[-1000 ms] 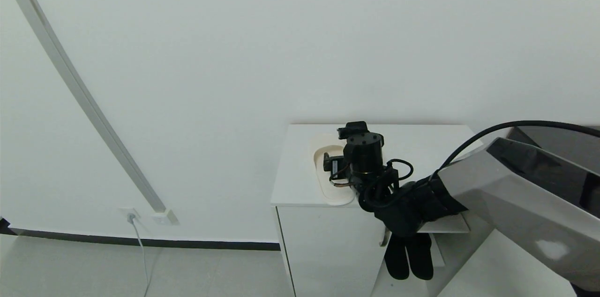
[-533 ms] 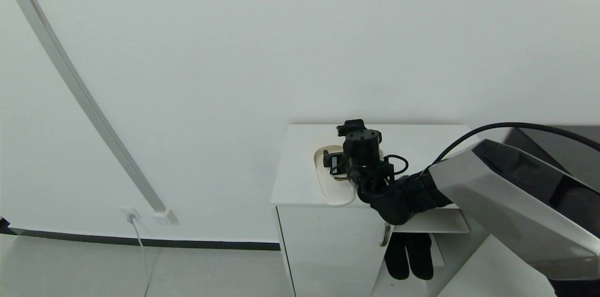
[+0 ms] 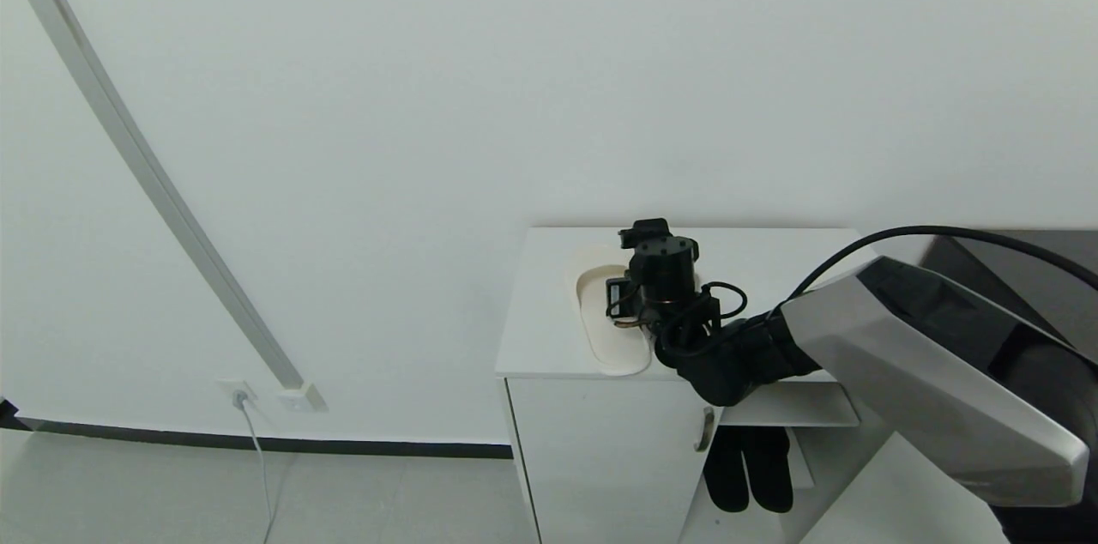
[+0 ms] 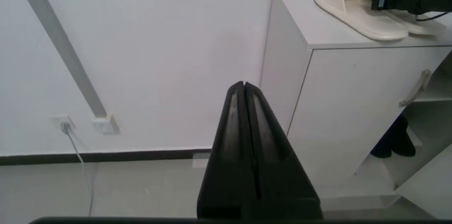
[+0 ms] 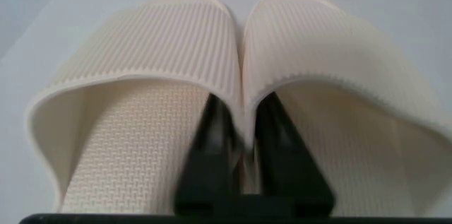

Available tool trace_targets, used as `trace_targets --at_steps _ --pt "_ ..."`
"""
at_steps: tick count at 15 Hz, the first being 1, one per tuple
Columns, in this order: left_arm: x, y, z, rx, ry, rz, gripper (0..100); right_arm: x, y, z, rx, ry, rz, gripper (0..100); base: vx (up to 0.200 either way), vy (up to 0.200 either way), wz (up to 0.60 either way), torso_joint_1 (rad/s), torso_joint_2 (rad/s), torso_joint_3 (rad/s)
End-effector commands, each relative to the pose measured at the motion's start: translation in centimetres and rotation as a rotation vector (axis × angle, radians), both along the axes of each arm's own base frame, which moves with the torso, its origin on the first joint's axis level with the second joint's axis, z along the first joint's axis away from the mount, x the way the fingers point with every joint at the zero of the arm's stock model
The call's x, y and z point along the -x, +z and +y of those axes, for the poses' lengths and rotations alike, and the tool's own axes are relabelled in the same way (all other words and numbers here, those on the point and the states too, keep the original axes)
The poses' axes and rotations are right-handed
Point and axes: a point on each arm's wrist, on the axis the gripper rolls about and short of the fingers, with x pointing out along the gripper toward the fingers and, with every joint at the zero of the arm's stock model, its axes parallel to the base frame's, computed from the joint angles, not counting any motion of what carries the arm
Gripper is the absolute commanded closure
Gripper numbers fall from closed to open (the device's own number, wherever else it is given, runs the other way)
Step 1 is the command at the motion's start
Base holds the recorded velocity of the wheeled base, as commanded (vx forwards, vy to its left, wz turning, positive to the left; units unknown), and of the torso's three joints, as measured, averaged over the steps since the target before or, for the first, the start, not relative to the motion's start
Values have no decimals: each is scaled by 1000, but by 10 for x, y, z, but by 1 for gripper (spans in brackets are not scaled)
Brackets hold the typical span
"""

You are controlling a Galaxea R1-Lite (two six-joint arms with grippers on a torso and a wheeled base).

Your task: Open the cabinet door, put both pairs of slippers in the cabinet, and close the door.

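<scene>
A pair of cream slippers (image 3: 605, 329) lies side by side on top of the white cabinet (image 3: 549, 338). My right gripper (image 3: 629, 312) is down on them. In the right wrist view one finger (image 5: 208, 146) sits inside each slipper opening, and the gripper (image 5: 240, 104) is shut on the two touching inner walls of the cream slippers (image 5: 141, 61). A pair of black slippers (image 3: 748, 468) stands inside the open right half of the cabinet, under a shelf (image 3: 793, 414). My left gripper (image 4: 244, 104) hangs shut and empty, left of the cabinet and well off it.
The cabinet's left door (image 3: 600, 458) is closed, with a handle (image 3: 705, 429) at its inner edge. A white wall rises behind the cabinet. A slanted rail (image 3: 146, 166), a wall socket (image 3: 238, 395) and a hanging cord (image 3: 262, 467) are to the left above open floor.
My right arm has pushed forward and lower over the cabinet top, bringing the gripper further into the cream slippers. The black slippers have not moved.
</scene>
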Motion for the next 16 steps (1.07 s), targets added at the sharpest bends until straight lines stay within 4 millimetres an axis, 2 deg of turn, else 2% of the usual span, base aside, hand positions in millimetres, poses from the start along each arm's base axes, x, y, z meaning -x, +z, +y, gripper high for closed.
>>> trace_targets --at_steps 1,4,7,10,12,16 --pt "0 0 0 -1 0 -1 100 0 2 -1 -3 -1 -4 100 0 0 0 0 0 0" --pt "0 0 0 1 0 -1 100 4 14 -3 -13 -1 -18 100 0 0 0 0 0 0" --pt "0 0 0 1 0 -1 100 21 33 -11 -19 8 -23 100 0 0 0 0 0 0" --pt "0 0 0 1 0 -1 100 45 51 -17 -23 31 -21 100 0 0 0 0 0 0" --pt "0 0 0 1 0 -1 100 71 67 -24 -26 70 -17 100 0 0 0 0 0 0" --pt "0 0 0 1 1 -1 100 108 87 -37 -35 137 -18 100 0 0 0 0 0 0"
